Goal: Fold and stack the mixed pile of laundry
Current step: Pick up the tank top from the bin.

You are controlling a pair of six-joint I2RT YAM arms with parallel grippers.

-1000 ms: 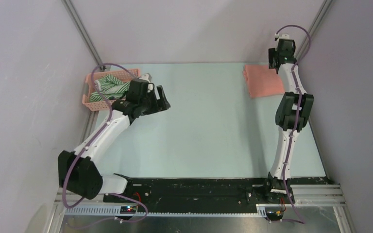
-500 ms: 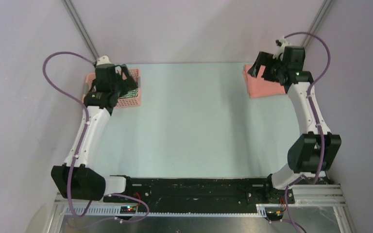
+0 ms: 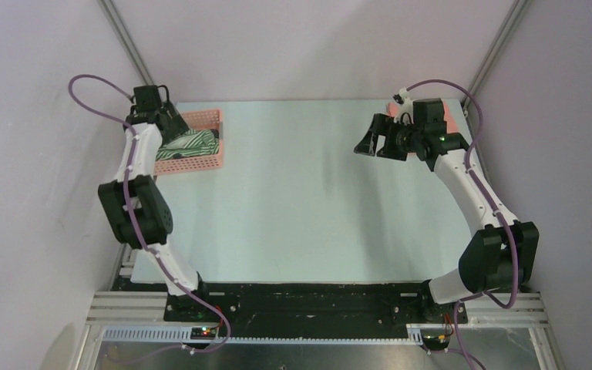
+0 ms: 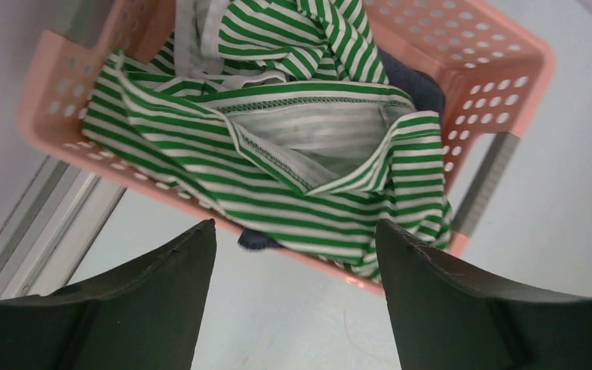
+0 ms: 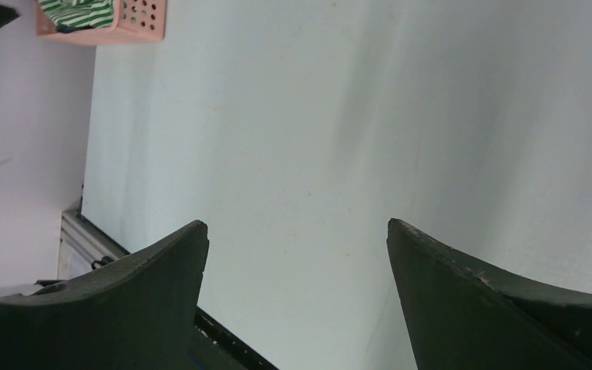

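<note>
Pale worktop (image 3: pixel 301 208): far left, the left hand (image 4: pixel 294 227) has just moved over the basket (image 3: pixel 204 117), fingers apart above the striped shirt (image 4: pixel 277 177) and the dark one (image 4: pixel 424 89). I think it grabs next. The right hand (image 5: pixel 297 225), apart and empty, has left the pink shirt (image 3: pixel 450 114) far right.

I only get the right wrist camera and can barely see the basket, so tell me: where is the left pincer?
Observer: The left pincer hangs open above the basket, over a green-striped shirt.
Operator: Anything under that shirt?
Observer: A dark cloth pokes out beneath it.
Operator: Where's the pink shirt?
Observer: The pink shirt is at the far right corner of the table, mostly hidden by the right arm.
</note>
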